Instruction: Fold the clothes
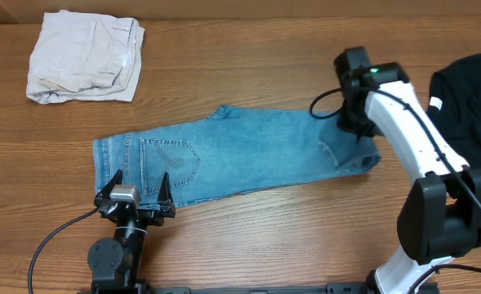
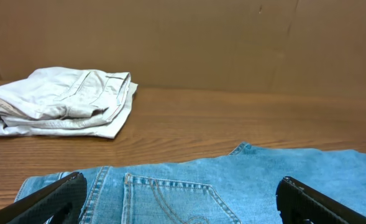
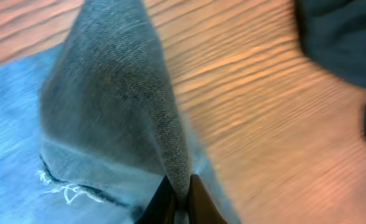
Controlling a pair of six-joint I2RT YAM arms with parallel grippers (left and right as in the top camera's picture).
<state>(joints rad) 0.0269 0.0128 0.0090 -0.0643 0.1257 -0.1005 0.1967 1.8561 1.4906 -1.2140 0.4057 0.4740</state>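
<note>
Bottom left of the overhead frame, the left gripper [image 1: 140, 180] hovers at the waistband end of the jeans [image 1: 248, 151], jaws spread wide, gripping nothing. The denim lies flat across the middle of the table [image 1: 264, 237], back pocket up. Centre right, the right gripper [image 3: 178, 198] has its jaws pinched tight on the frayed hem, cloth peaked up. Far right sits the black garment [image 1: 469, 98], and upper left the folded off-white garment [image 1: 85, 57].

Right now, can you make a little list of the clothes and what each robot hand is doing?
jeans: spread flat, pocket side up
left gripper: open, at the waistband end
right gripper: shut, pinching the jeans' hem end
off-white garment: folded pile, far left
black garment: at the right edge of view
</note>
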